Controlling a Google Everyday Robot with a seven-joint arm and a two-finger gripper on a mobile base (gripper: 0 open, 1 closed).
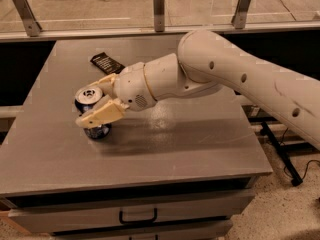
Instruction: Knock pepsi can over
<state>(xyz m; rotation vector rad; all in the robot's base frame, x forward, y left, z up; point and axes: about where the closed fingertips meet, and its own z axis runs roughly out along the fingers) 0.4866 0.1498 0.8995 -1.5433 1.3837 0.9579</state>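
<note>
The pepsi can point(88, 95), blue with a silver top, stands upright on the left part of the grey table point(180, 144). My gripper point(88, 104) reaches in from the right and straddles the can. One cream finger point(102, 115) crosses in front of the can's body and the other finger point(102, 79) lies behind its top. The fingers are apart, and I cannot tell whether they touch the can. The can's lower part point(98, 131) shows below the front finger.
A flat black packet point(106, 63) lies on the table behind the can. My arm point(235, 79) spans the table's right half. A glass barrier with metal posts point(158, 6) runs along the back edge. Drawers point(137, 218) sit under the front edge.
</note>
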